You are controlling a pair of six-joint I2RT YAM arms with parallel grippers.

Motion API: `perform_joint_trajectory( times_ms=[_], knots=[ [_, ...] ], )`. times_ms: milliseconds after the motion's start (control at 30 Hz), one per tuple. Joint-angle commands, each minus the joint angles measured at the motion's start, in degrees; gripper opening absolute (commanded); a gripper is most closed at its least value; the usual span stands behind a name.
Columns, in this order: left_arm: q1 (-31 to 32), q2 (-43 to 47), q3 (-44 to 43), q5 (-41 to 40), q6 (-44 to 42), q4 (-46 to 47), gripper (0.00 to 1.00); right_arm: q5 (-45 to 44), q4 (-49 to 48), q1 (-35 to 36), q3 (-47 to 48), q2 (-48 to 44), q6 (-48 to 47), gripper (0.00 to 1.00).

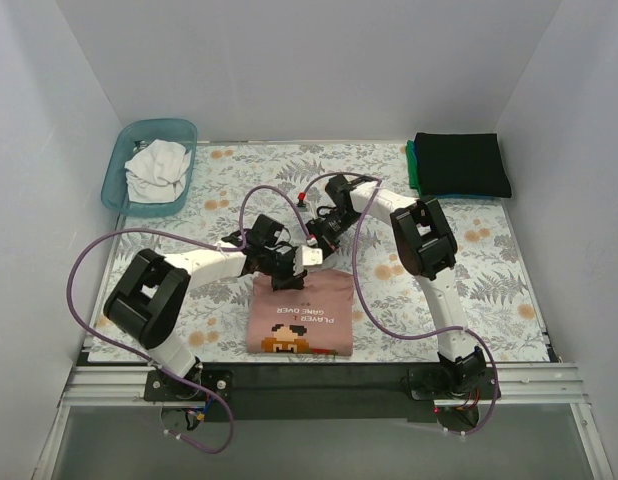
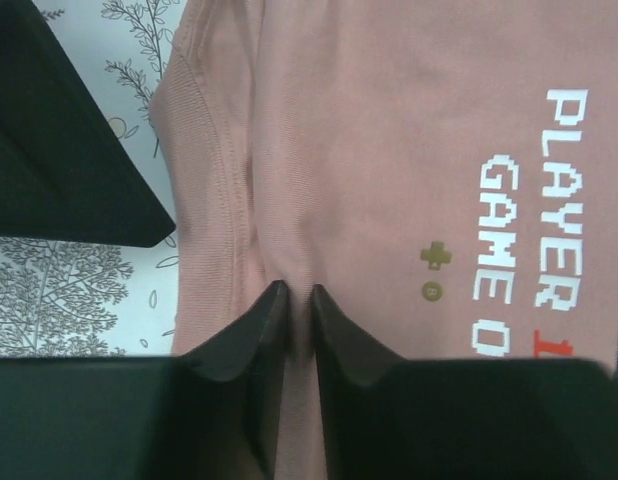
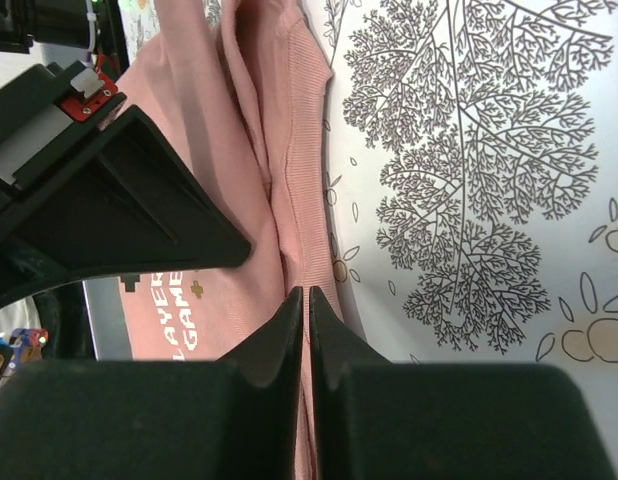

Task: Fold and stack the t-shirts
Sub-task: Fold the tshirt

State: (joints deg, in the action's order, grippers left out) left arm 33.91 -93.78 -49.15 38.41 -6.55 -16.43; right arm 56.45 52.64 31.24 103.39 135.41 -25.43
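Observation:
A dusty-pink t-shirt (image 1: 297, 320) with white "PLAYER GAME OVER" lettering lies folded near the table's front edge. Both grippers meet at its far edge. My left gripper (image 1: 287, 274) is shut on a pinched ridge of the pink fabric (image 2: 389, 150), which shows between the fingertips in the left wrist view (image 2: 299, 296). My right gripper (image 1: 320, 246) is shut on the shirt's ribbed border (image 3: 301, 150), just beside the left one (image 3: 306, 296). A folded black t-shirt (image 1: 461, 165) rests at the back right on a teal-green one (image 1: 412, 166). A crumpled white t-shirt (image 1: 157, 168) lies in the basket.
The translucent teal basket (image 1: 159, 123) stands at the back left corner. A floral cloth (image 1: 469, 260) covers the table. White walls close in the left, back and right sides. Purple cables loop off both arms above the table.

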Motion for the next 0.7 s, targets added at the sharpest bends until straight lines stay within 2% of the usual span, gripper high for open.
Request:
perform_joint_trajectory(
  times_ms=[0, 33, 67, 367, 667],
  knots=[
    [0.7, 3.3, 0.7, 1.8, -0.6, 0.4, 0.06, 3.4, 1.1, 0.5, 1.3, -0.1, 0.4, 0.09],
    [1.1, 4.0, 0.9, 2.2, -0.4, 0.2, 0.01, 3.8, 1.1, 0.6, 1.7, 0.3, 0.6, 0.09],
    [1.2, 5.3, 1.2, 2.6, 0.2, -0.1, 0.0, 4.1, 1.1, 0.7, 1.9, 0.6, 0.9, 0.08],
    [1.9, 11.3, 1.0, 1.1, -0.8, -2.0, 0.0, 4.9, 0.9, 2.6, -1.2, 5.8, -1.4, 0.05],
    [1.6, 10.5, -0.7, -2.7, -2.1, 1.0, 0.0, 5.2, 0.9, 2.6, -3.8, 7.5, -3.1, 0.04]
  ],
)
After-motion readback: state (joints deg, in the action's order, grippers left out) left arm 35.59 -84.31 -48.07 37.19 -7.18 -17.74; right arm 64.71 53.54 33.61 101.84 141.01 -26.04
